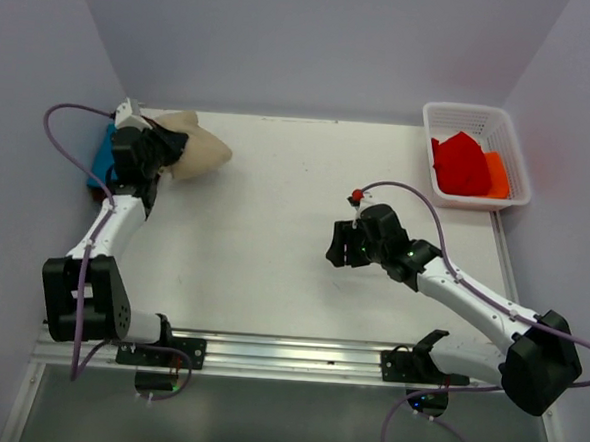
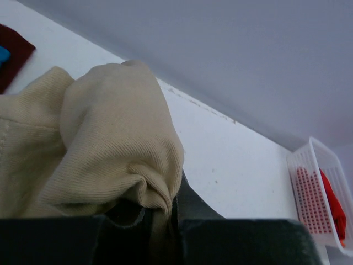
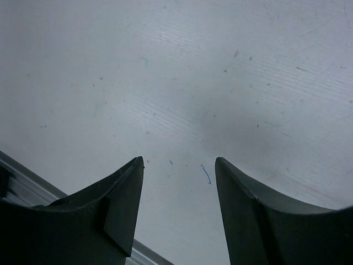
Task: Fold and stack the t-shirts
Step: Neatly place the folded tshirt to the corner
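Note:
My left gripper (image 1: pixel 171 145) is at the table's far left corner, shut on a bunched fold of the tan t-shirt (image 1: pixel 199 147). In the left wrist view the tan t-shirt (image 2: pixel 99 143) fills the left side, pinched between the dark jaws of the left gripper (image 2: pixel 165 221). A strip of the blue t-shirt (image 1: pixel 104 156) shows under that arm. A corner of the maroon t-shirt (image 2: pixel 15 52) lies at the far left, with a sliver of the blue one (image 2: pixel 3 55) on it. My right gripper (image 1: pixel 340 247) hovers right of the table's middle. In its wrist view the right gripper (image 3: pixel 179 161) is open, with only bare table between the fingers.
A white slatted basket (image 1: pixel 429 114) stands at the back right corner with red cloth (image 1: pixel 461 163) and orange cloth (image 1: pixel 496 175) inside; the basket (image 2: pixel 309 193) also shows in the left wrist view. Walls close the table at the back and both sides. A metal rail (image 1: pixel 287 356) runs along the near edge.

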